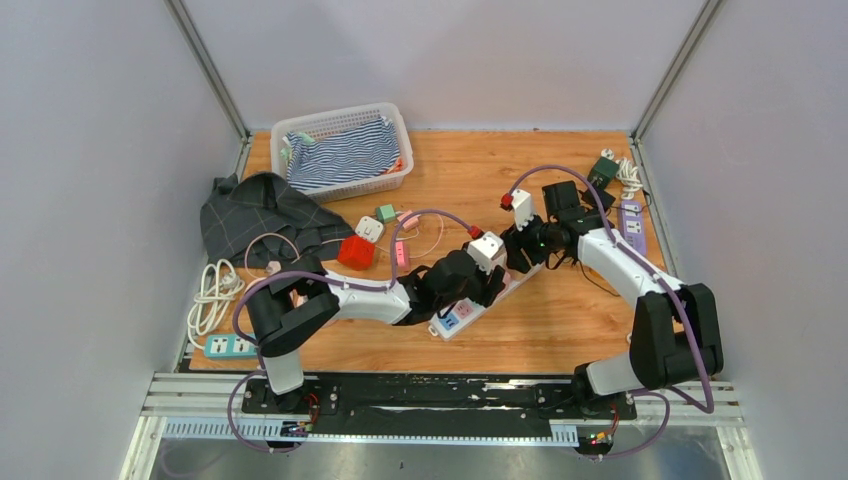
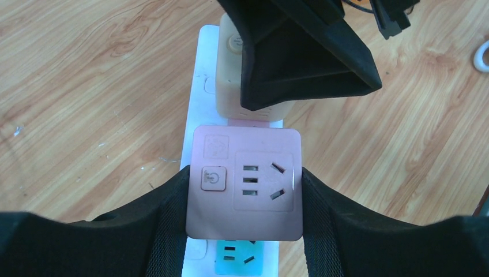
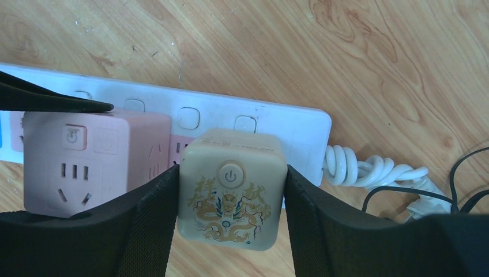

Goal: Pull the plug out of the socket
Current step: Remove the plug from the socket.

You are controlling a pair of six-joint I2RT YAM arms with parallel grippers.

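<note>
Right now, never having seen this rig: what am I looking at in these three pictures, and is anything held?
Two robot arms are bolted at the near edge of a wooden table. The wide picture looks down from above and behind them. The other two come from a camera on each wrist, so the black shapes at the bottom are that arm's own fingers. A white power strip lies on the table with two cube adapters plugged in. The left gripper grips the pink cube by its sides. The right gripper has its fingers against both sides of the beige cube. Farther back are a basket of striped cloth and a dark cloth.
</note>
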